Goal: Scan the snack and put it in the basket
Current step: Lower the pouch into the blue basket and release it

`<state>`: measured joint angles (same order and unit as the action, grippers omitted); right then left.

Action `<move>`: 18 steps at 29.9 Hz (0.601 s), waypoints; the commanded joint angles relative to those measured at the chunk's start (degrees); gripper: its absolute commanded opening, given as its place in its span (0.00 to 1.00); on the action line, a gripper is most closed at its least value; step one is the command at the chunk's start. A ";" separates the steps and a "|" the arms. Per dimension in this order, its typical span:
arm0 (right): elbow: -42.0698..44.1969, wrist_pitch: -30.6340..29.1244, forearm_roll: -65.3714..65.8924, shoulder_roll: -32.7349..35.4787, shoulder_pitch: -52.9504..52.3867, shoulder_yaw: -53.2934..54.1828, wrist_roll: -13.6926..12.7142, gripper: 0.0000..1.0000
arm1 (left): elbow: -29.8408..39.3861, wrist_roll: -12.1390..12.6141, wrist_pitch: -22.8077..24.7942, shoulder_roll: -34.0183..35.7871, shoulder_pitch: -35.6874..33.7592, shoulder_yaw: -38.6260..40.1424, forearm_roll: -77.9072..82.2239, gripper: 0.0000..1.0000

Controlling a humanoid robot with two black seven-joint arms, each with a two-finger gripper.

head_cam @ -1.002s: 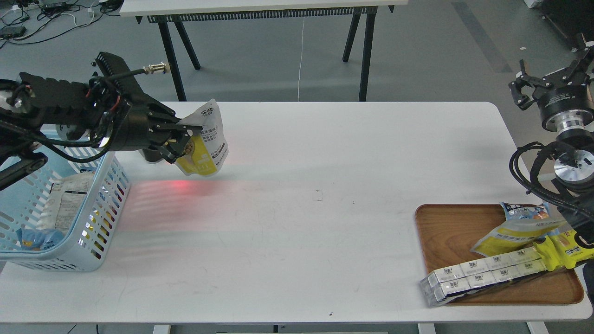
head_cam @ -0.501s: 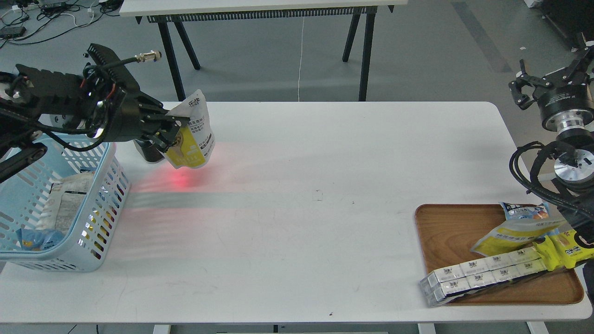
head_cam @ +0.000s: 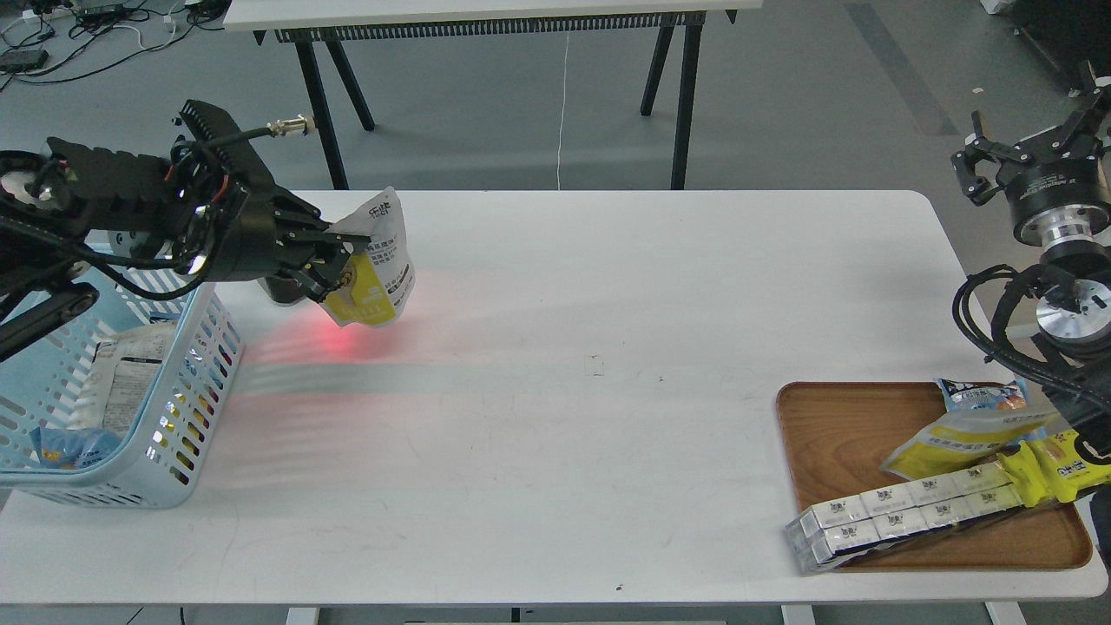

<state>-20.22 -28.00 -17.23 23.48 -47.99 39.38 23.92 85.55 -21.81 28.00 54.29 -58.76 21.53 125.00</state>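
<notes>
table (head_cam: 555, 417): white, fills most of the view; red glow with faint stripes on the top just below the held pouch, right of the basket.
basket (head_cam: 187, 425): light blue, slotted sides, at the table's left edge, partly cut off by the view; holds a white printed packet and a blue one near the front corner.
tray (head_cam: 833, 434): brown wood, front right corner of the table.
left arm: comes in from the left, reaching over the basket's far rim.
right arm: far right edge, off the table beyond the tray.
boxes (head_cam: 903, 516): two white rows in clear wrap, lying across the tray's front, left end hanging over the tray rim.
long yellow packet (head_cam: 1059, 469): on the tray's right side, touching the boxes.
flat yellow-white pouch (head_cam: 955, 438): on the tray behind the boxes; small blue packet (head_cam: 981, 395) at the tray's far rim.
snack (head_cam: 375, 260): yellow and white-grey pouch, held in the air above the table, just right of the basket, tilted, top up.
left gripper (head_cam: 340, 260): fingers clamped on the snack's left edge.
right gripper (head_cam: 1024, 143): raised, seen small and dark; wide open, nothing visible in it.
</notes>
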 commanded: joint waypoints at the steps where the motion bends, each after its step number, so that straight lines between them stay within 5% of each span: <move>1: 0.00 0.00 0.00 -0.19 0.00 0.08 0.16 0.99 | 1.89 -0.34 0.00 3.53 -0.12 2.54 0.00 0.00; 6: 0.09 0.00 0.00 -0.27 0.09 0.08 0.17 0.99 | 3.39 -5.08 0.00 11.35 -0.21 5.36 0.00 0.00; 18: 0.44 0.00 0.00 -0.01 0.62 0.17 0.25 0.99 | 2.96 -5.79 0.00 28.23 0.14 4.48 0.00 0.00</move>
<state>-19.89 -28.00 -17.23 23.45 -47.38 39.50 24.16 88.93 -27.56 28.00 79.46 -58.94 26.55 125.00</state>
